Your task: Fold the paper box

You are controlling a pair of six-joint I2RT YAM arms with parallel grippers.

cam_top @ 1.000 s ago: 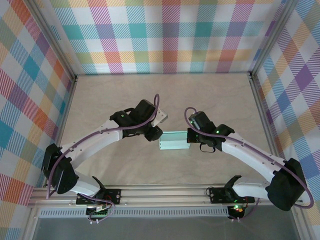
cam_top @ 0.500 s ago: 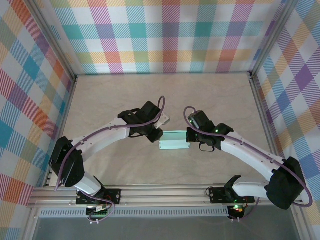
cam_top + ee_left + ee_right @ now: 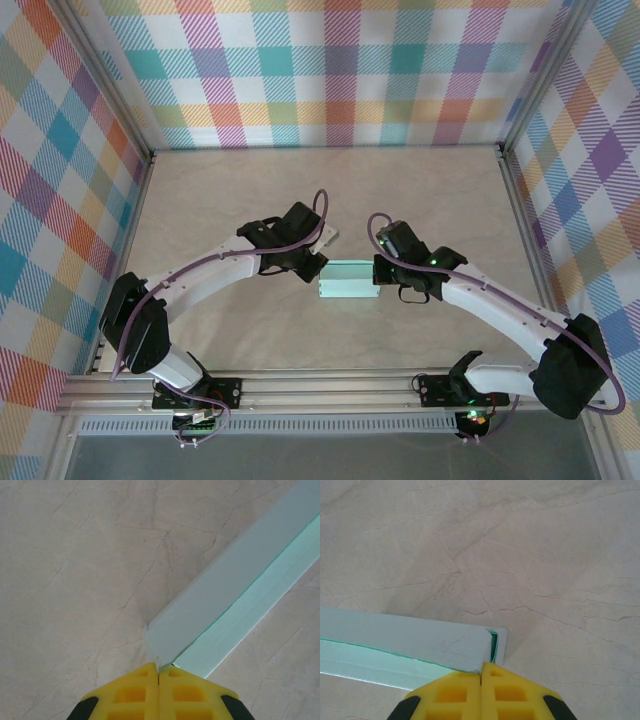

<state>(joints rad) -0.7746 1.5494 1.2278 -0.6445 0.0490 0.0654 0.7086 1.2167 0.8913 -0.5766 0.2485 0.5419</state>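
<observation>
A small, pale mint-green paper box (image 3: pixel 347 281) is lying near the middle of the pale marbled counter (image 3: pixel 250 190), a touch toward 6 o'clock, with its long side running from 9 to 3 o'clock. It is looking open, an oblong with a brighter green strip along its near edge.

The left claw (image 3: pixel 318 268) is sitting at the box's 9 o'clock end. In the left wrist view its yellow fingers (image 3: pixel 131 692) are pressing flat together, and the box's corner (image 3: pixel 225 605) is meeting their tips (image 3: pixel 159 670).

The right claw (image 3: pixel 380 275) is sitting at the 3 o'clock end, fingers likewise together, tips (image 3: pixel 484 667) touching the box's edge (image 3: pixel 405 640) beside the open end fold. Whether either claw is pinching any card, I cannot tell.
</observation>
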